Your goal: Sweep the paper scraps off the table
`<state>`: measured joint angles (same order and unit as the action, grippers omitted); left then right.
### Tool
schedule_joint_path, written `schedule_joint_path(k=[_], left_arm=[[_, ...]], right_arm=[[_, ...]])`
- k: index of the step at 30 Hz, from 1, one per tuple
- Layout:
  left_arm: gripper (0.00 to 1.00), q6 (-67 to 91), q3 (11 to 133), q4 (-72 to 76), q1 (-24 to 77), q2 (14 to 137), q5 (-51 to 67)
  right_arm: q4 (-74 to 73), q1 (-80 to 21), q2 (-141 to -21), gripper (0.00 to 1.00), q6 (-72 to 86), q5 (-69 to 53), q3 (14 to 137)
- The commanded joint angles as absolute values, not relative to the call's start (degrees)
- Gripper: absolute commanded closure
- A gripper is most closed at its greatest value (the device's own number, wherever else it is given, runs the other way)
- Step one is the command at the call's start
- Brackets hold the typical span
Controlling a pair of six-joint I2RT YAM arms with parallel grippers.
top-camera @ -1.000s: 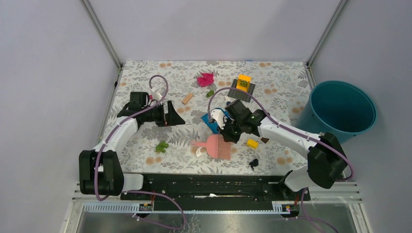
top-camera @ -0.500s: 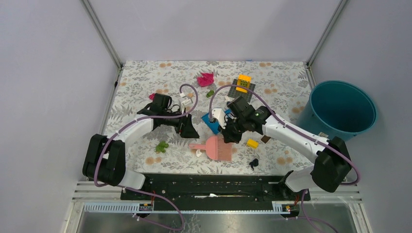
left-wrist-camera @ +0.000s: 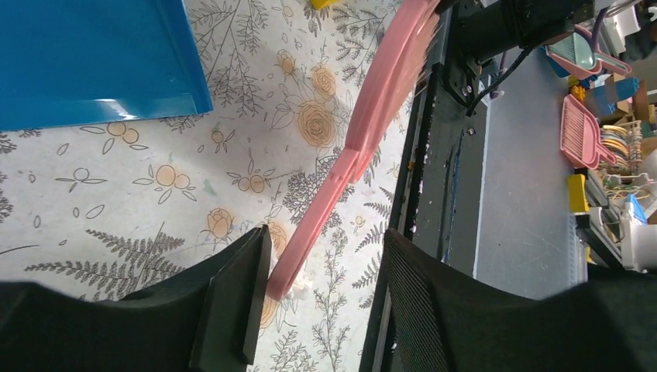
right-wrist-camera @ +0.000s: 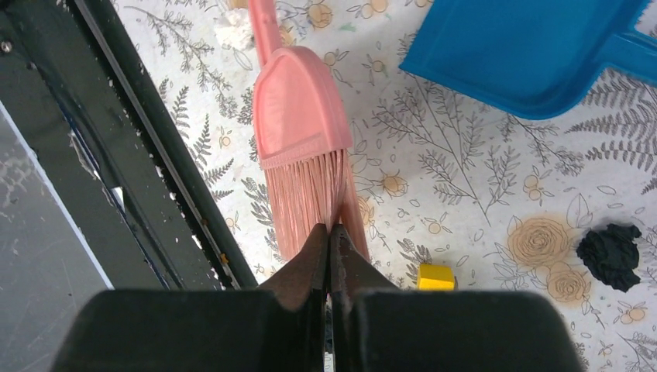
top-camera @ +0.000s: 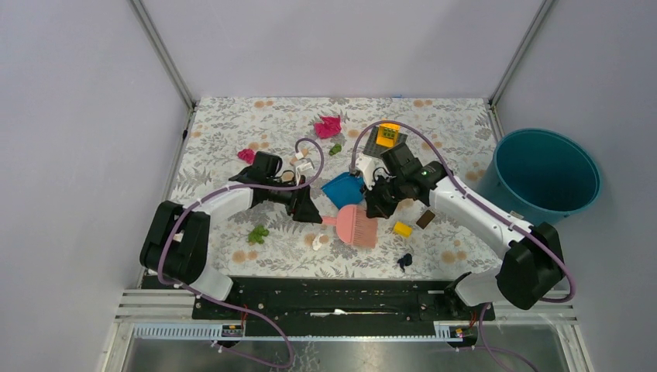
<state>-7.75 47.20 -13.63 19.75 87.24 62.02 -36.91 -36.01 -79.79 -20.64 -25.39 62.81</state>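
Top overhead; close wrist views share brush [left-wrist-camera: 372,116], table [left-wrist-camera: 116,178]

the left arm [top-camera: 221,202] and right arm [top-camera: 472,215] have white links, black joints and looping lilac cables [top-camera: 308,140].

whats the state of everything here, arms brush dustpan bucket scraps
Pink plastic hand brush: held up off the table.
Left gripper: open, astride the brush handle.
Right gripper: shut, at the bristles.
Blue plastic dustpan: flat, empty.
Round teal bucket: upright.
Crumpled paper scraps: scattered, unswept.

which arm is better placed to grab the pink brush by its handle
Left. The left claw is open around the end of the brush handle; the right claw is shut at the bristles.
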Motion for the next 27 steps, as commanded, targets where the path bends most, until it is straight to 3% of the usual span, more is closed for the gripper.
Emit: schedule_joint_path(k=[1, 5, 9, 13, 15, 18, 20, 23, 27], left_arm=[[0.44, -7.63, 48.43, -11.08, 20.38, 88.86, 65.07], [0.62, -6.95, 49.95, -11.07, 20.39, 90.5, 63.94], [0.71, -5.73, 51.33, -11.12, 20.45, 91.9, 63.89], [0.91, -6.74, 53.27, -14.28, 20.45, 92.51, 64.06], [0.99, -9.79, 55.45, -19.6, 20.48, 92.47, 64.15], [1.0, -14.27, 59.21, -28.74, 20.36, 91.8, 63.01], [1.0, -18.9, 62.23, -36.01, 20.37, 91.24, 63.65], [1.0, -23.78, 66.88, -43.97, 20.39, 90.49, 64.33], [1.0, -23.9, 71.09, -47.56, 20.43, 90.18, 64.71]], right_arm=[[-35.43, -33.86, -80.52, 1.0, -18.37, -29.08, 65.68], [-35.04, -33.39, -80.64, 1.0, -18.46, -30.01, 65.09], [-34.26, -32.95, -80.35, 1.0, -17.81, -30.73, 64.44], [-34.1, -32.62, -80.46, 1.0, -18.07, -30.74, 64.16], [-34.9, -31.9, -80.55, 0.84, -18.94, -32.11, 64.46], [-38.74, -30.07, -80.48, 0.48, -23.64, -39.56, 67.31], [-41.81, -30.01, -80.42, 0.36, -29.51, -42.24, 69.78], [-43.38, -30.01, -81.6, 0.26, -36.74, -43.06, 72.86], [-46.29, -31.35, -87.27, 0.23, -41.86, -44.19, 78.62]])
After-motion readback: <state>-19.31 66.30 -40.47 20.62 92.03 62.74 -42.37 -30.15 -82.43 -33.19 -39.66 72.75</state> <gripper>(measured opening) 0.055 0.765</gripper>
